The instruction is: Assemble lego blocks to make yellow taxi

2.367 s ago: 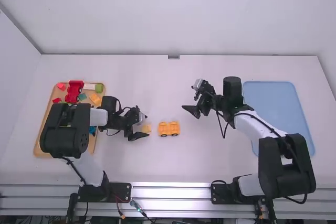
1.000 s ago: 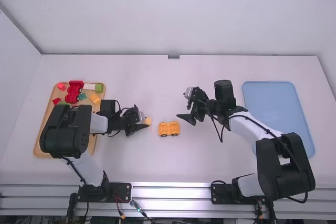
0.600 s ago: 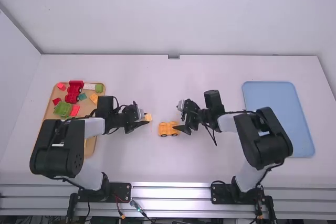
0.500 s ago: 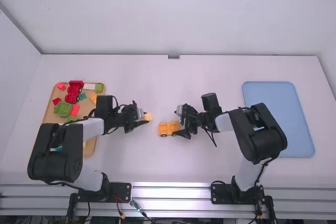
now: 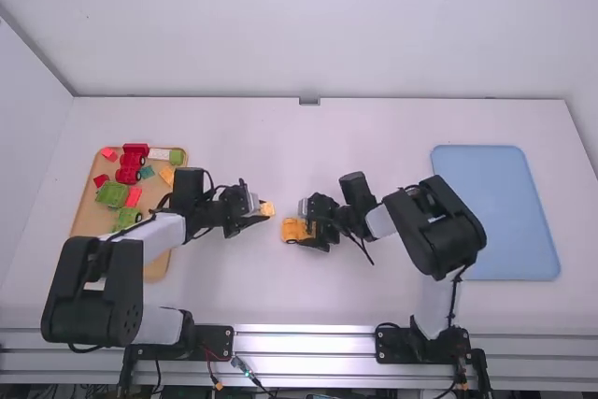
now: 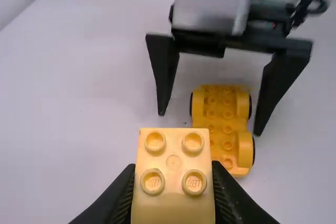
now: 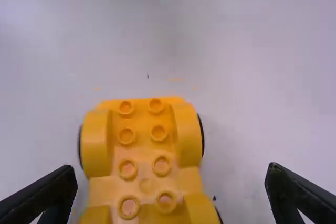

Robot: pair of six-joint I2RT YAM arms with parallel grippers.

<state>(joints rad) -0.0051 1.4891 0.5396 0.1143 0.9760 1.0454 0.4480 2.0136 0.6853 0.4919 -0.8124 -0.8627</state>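
High view: right gripper, wide open, empty, partly covers yellow base; left gripper pinches yellow block. Tan brick tray far left, blue tray right.

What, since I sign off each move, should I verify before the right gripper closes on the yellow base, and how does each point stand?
1. Right gripper open: ok, its fingers are well apart.
2. Base between those fingers: ok, one on each side.
3. Base centred between them: not ok, it lies nearer one finger.
4. Fingers low enough to grip the base: cannot tell.
5. Block secure in the left gripper: ok as far as seen, a finger on each side.
6. Top of the base free for the block: ok, its studs are bare where seen.
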